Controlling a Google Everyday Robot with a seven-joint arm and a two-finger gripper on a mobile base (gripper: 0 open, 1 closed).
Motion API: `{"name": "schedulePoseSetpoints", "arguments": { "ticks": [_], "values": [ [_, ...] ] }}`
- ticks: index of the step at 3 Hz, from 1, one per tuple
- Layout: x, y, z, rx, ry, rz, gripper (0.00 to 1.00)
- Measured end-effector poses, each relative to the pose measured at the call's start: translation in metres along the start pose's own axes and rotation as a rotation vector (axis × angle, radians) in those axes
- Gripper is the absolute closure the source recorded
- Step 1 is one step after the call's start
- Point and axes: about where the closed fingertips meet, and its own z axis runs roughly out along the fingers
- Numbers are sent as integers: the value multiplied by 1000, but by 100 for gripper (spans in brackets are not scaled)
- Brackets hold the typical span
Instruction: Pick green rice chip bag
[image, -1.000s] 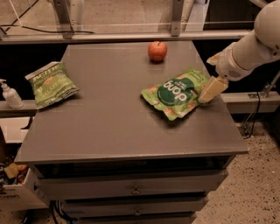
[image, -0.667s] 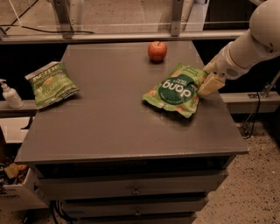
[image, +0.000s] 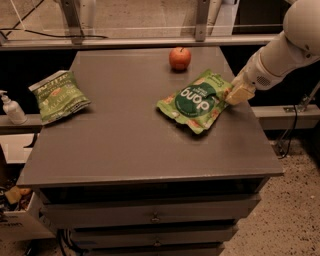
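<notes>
Gripper (image: 239, 93) at green rice chip bag (image: 196, 101) right edge.

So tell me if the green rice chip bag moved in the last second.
Yes. The green rice chip bag slid slightly left, away from the table's right edge; the gripper sits at its right corner.

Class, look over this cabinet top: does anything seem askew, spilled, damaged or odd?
Only the green rice chip bag stands out: it lies skewed with its lettering upside down, the gripper at its right corner. The apple and the smaller green bag look intact; nothing is spilled.
</notes>
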Motion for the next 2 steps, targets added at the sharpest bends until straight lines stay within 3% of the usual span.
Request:
{"name": "schedulePoseSetpoints", "arguments": {
  "ticks": [1,2],
  "values": [
    [0,6,-11,-21,-14,44,100],
    [5,13,-37,-39,-68,143,100]
  ]
}}
